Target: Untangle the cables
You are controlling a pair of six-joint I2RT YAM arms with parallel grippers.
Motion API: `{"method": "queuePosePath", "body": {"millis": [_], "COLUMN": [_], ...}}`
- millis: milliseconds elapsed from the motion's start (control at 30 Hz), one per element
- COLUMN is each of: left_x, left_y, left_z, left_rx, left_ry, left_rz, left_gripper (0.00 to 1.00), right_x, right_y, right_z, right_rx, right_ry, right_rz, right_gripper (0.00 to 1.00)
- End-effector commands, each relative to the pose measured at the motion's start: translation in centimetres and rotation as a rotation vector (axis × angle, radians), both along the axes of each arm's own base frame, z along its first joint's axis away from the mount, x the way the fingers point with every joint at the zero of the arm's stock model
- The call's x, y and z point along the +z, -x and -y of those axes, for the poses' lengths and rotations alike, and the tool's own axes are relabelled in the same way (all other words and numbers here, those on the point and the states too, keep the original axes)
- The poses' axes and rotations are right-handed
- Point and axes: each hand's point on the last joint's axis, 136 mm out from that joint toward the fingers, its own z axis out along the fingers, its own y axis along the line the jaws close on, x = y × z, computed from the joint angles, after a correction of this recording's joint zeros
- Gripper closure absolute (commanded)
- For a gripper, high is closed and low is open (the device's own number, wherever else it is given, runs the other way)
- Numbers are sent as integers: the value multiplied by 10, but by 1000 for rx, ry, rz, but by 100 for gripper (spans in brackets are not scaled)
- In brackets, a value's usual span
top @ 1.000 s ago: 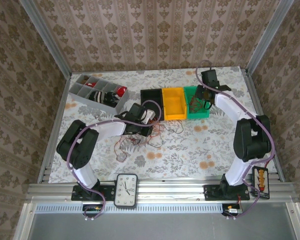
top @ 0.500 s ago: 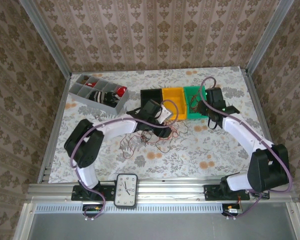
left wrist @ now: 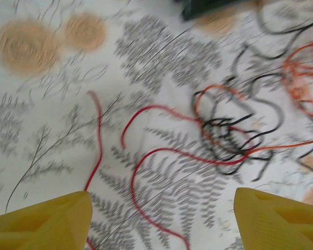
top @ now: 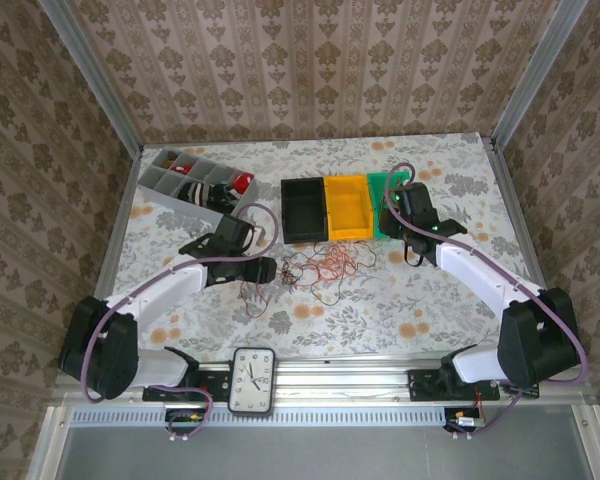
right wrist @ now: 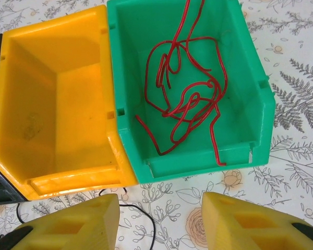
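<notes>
Tangled cables (left wrist: 219,130) on tabletop (left wrist: 36,120), centre-right of frame; left hand (left wrist: 161,195) open, empty, above them. Lower edge: right hand (right wrist: 159,200) open, empty, below green bin (right wrist: 253,88) holding red cable (right wrist: 190,99).

Looking down on the table (left wrist: 52,104), white with grey leaves and round orange flowers (left wrist: 26,44). Two yellow jaws at the bottom corners, far apart, holding nothing. Between them, on the table, a red cable (left wrist: 135,179) bending in a big curve. Another red cable (left wrist: 98,140) to the left, thin and long, running down to the left jaw. In the middle right, a knot of black and orange cables (left wrist: 224,133) all mixed up, crossing the red one. More orange cables (left wrist: 302,78) at the right edge, blurry. Something dark (left wrist: 211,8) at the very top, too blurry to tell.
</notes>
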Motion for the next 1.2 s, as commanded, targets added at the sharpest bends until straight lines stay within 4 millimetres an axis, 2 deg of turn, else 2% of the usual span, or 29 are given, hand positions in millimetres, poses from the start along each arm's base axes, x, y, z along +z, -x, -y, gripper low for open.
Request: {"method": "queuePosePath", "body": {"millis": [0,67,267,433,633,800,1033,1167], "left_x": [-12,-18,-36,-43,-51,-58,-49,-48], "left_y": [3,-1,-21,-30,-22,-16,6,11], "left_z": [-4,-1,-9,-1,23,33,58,60], "left_rx": [-6,-36,-23,-68,-169,-210,-334,-356], "left_ry": [-33,-42,-86,-65,27,41,80,64], "left_rz": [-71,-87,-104,-105,-174,-229,-276,-289], "left_gripper": [25,23,21,21,23,28,30,31], "right_x": [4,4,3,1,1,2,-1,-4], "right_y": [-5,-5,-2,1,0,1,3,4], "right_z": [-8,-9,-8,-6,-7,-5,-5,-5], "right_rx": [13,15,28,29,28,22,19,19], "right_ry": [-29,-29,-8,0,-4,0,0,-2], "right_rz": [16,15,5,-9,-13,-10,-22,-29], "right_gripper": [54,54,54,54,54,54,54,54]}}
